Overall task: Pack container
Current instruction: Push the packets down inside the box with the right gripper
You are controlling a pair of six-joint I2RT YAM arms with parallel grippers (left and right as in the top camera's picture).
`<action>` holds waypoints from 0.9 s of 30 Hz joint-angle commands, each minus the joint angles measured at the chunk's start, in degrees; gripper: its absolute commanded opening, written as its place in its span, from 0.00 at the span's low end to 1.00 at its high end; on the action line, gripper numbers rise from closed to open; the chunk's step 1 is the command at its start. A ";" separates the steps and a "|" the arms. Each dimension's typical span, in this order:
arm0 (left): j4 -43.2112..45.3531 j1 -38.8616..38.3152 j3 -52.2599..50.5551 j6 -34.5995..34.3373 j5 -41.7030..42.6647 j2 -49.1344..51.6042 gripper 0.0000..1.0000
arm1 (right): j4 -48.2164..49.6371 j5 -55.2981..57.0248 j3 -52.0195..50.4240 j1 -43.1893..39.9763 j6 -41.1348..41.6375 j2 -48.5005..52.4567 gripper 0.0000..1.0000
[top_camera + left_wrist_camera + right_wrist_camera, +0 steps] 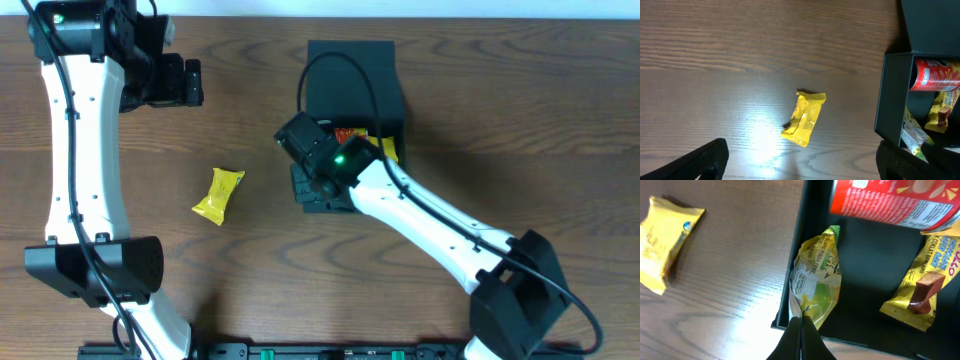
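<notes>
The dark teal container (350,80) lies open in the upper middle of the table, and my right arm covers part of it. My right gripper (801,322) is shut on the lower end of a yellow-green snack packet (816,275), which hangs just inside the container's left wall (799,245). On the container floor lie a red can (890,202) and a yellow chocolate packet (920,292). Another yellow packet (218,194) rests on the table left of the container. My left gripper (800,170) is open high above the table, and that packet (805,119) lies ahead of it.
The container's flap lid (932,22) stands open at the far side. In the overhead view my right gripper (322,190) sits at the container's near-left corner. My left gripper (190,82) is at the back left. The brown wooden table (500,120) extends all around.
</notes>
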 commanded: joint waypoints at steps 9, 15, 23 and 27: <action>0.02 0.04 -0.15 0.61 -0.04 -0.70 0.95 | -3.69 0.61 1.97 -6.91 1.33 -0.26 0.01; 0.04 0.04 -0.15 0.61 -0.07 -0.70 0.95 | -5.40 4.39 1.95 -8.33 1.36 -0.24 0.01; 0.07 0.04 -0.17 0.63 -0.26 -0.70 0.95 | -5.46 8.85 -0.52 -8.79 1.36 -0.17 0.01; 0.13 0.04 -0.17 0.61 -0.72 -0.70 0.95 | -4.63 6.36 -1.07 -8.87 1.66 -0.13 0.01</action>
